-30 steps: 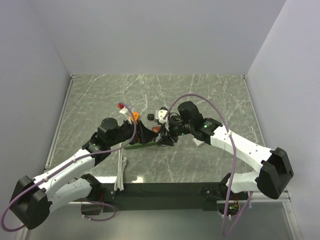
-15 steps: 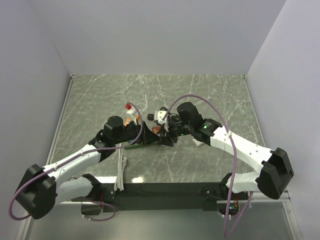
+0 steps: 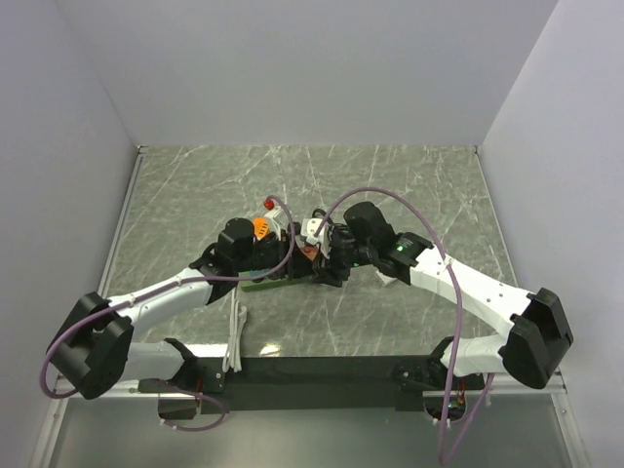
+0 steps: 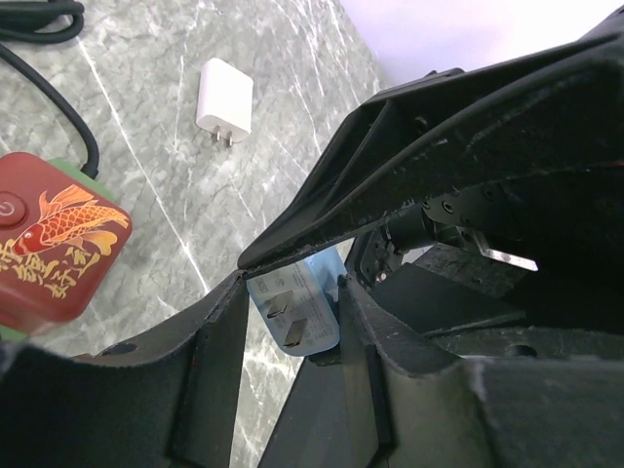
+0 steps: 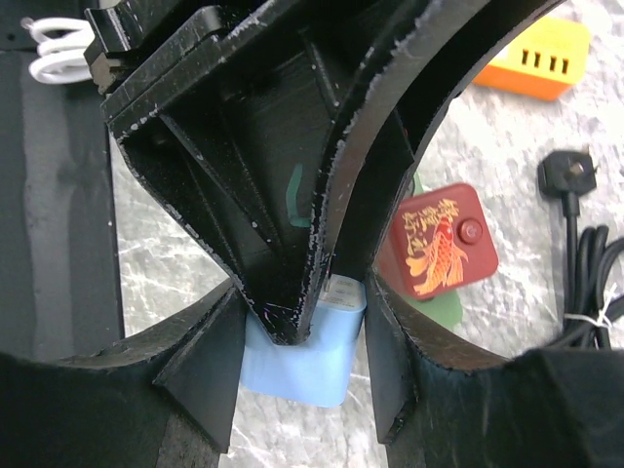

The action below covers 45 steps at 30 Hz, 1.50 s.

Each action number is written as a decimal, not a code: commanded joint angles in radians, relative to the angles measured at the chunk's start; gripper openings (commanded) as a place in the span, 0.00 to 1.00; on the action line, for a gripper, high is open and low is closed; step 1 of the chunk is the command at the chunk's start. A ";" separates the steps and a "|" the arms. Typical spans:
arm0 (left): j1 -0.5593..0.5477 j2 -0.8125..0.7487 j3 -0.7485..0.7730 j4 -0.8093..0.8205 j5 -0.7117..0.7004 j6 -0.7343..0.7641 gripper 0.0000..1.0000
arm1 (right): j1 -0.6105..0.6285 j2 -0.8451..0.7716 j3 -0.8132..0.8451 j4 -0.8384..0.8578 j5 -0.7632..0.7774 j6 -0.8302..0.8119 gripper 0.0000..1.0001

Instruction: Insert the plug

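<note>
A pale blue plug (image 4: 300, 314) with two flat prongs hangs between both grippers above the table. In the left wrist view my left gripper (image 4: 292, 285) is shut on its sides, prongs facing the camera. In the right wrist view my right gripper (image 5: 302, 304) is shut on the same blue plug (image 5: 310, 356), with a left finger crossing in front. A red socket cube with a gold fish (image 4: 54, 244) lies just beside it on a green board (image 3: 278, 284). From above, the two grippers (image 3: 302, 255) meet and hide the plug.
A white charger (image 4: 225, 99) lies on the marble near the right gripper. An orange power strip (image 5: 538, 58), a black plug with its cable (image 5: 570, 175) and a white coiled cable (image 3: 235, 336) lie around the work spot.
My left arm has swung right to meet the right gripper, and its jaws have closed from wide open onto the blue plug. The right gripper has kept its hold in place.
</note>
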<state>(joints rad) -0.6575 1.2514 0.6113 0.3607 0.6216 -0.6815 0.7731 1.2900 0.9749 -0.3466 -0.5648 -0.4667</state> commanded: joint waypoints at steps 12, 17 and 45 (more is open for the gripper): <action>-0.005 -0.078 -0.027 0.118 0.050 -0.029 0.01 | 0.000 -0.089 -0.024 0.207 0.186 0.089 0.35; 0.038 -0.101 -0.056 0.181 0.006 -0.061 0.01 | -0.035 -0.074 -0.002 0.205 0.164 0.115 0.90; 0.157 -0.397 -0.229 0.397 -0.198 0.056 0.01 | -0.233 -0.015 -0.097 0.771 -0.329 0.724 0.92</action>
<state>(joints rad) -0.5011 0.8902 0.4000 0.6010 0.4374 -0.6453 0.5442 1.2549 0.8951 0.1772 -0.7624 0.0654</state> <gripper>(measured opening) 0.372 0.929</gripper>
